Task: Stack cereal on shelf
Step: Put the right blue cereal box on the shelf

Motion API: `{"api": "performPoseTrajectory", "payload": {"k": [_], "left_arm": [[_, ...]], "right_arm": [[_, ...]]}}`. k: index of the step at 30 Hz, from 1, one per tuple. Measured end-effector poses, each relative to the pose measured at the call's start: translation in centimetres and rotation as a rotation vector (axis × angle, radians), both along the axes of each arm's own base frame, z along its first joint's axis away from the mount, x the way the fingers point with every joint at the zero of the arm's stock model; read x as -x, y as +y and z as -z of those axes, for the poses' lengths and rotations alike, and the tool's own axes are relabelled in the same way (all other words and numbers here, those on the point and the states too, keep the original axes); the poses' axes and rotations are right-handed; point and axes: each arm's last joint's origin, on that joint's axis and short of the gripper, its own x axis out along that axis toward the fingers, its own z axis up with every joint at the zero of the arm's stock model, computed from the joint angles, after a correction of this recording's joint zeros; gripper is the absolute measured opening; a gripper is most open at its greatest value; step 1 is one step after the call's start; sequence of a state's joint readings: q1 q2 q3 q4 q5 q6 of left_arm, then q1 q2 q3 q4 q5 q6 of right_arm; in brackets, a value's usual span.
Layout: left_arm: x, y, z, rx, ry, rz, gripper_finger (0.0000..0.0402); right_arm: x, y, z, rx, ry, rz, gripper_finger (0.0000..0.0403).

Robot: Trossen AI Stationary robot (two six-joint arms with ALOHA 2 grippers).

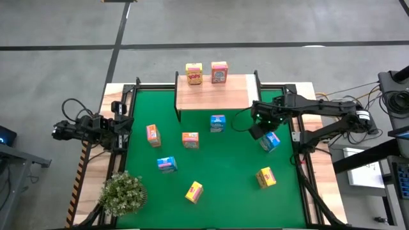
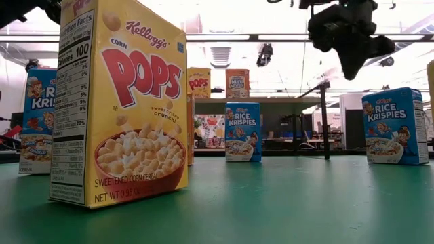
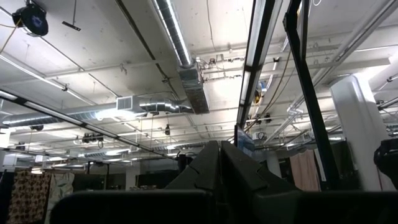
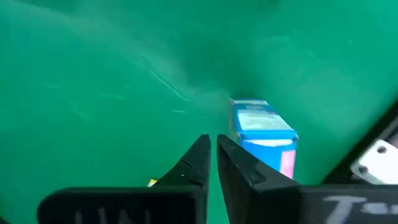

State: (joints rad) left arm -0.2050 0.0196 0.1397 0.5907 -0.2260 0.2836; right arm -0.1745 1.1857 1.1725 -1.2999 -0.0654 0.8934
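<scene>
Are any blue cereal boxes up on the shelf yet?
No. In the high view the shelf holds only a yellow box and an orange-pink box; the blue boxes sit on the green mat.

Both arms are black and jointed. The right arm (image 1: 319, 108) carries looping black cables and a pale band near three o'clock. The left arm (image 1: 89, 126) trails a curled cable. Each gripper has two dark, wedge-shaped fingers (image 4: 198, 163) with angular tips.

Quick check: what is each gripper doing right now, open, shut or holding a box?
Left gripper: shut, empty, parked at the table's left edge.
Right gripper: shut, holding nothing, above the blue box.
</scene>
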Motion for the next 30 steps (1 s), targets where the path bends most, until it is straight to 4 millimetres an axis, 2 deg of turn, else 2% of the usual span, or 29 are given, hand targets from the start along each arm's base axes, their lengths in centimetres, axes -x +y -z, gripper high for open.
{"api": "performPoseTrajectory", "payload": {"k": [5, 13, 18, 24, 30], "left_arm": [[0.0, 0.0, 0.0, 0.0, 0.0, 0.0, 0.0], [0.0, 0.0, 0.1, -0.002, 0.007, 0.0, 0.0], [-0.1, 0.0, 0.1, -0.002, 0.008, 0.0, 0.0], [-0.1, 0.0, 0.1, -0.002, 0.011, 0.0, 0.0], [-0.1, 0.0, 0.1, -0.004, 0.01, -0.002, 0.0]], "right_arm": [[0.9, 0.2, 0.1, -0.038, 0.102, 0.029, 0.0077], [1.2, 0.5, 0.3, -0.052, 0.151, 0.04, 0.021], [1.5, 1.1, 1.6, -0.04, 0.207, 0.014, 0.0267], [1.9, 1.6, 3.3, -0.046, 0.269, 0.002, 0.0282], [1.8, 1.6, 4.1, -0.039, 0.258, -0.004, 0.0251]]}}
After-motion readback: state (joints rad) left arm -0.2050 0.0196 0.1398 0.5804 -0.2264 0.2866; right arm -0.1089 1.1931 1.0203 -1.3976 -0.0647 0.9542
